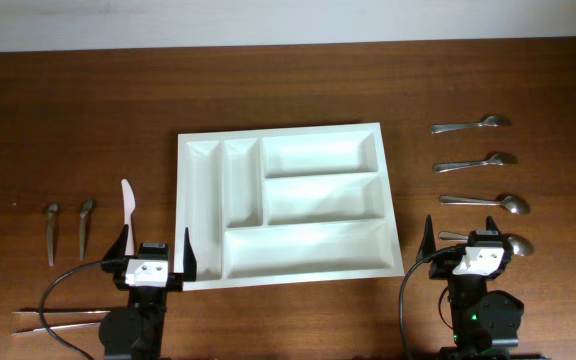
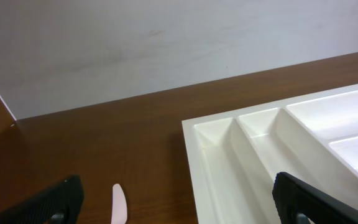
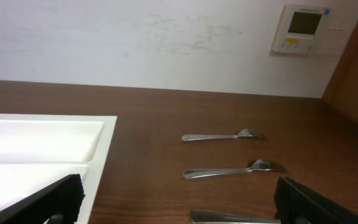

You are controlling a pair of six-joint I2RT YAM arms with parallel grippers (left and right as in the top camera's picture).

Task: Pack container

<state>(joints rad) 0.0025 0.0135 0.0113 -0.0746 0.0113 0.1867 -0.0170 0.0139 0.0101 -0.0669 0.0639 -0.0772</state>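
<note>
Both grippers are holding nothing, jaws spread wide. Left gripper [image 1: 157,240]: white cutlery tray [image 1: 280,131] sits just ahead and to its right, near corner beside the right finger; white plastic knife [image 1: 127,205] is just ahead of the left finger. Right gripper [image 1: 459,228]: tray is front-left, row of four metal spoons [image 1: 475,162] runs ahead-right, nearest spoon just beside its right finger.

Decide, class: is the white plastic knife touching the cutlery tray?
Apart. The overhead view shows a strip of bare table between the white plastic knife and the cutlery tray, along its left wall.
</note>
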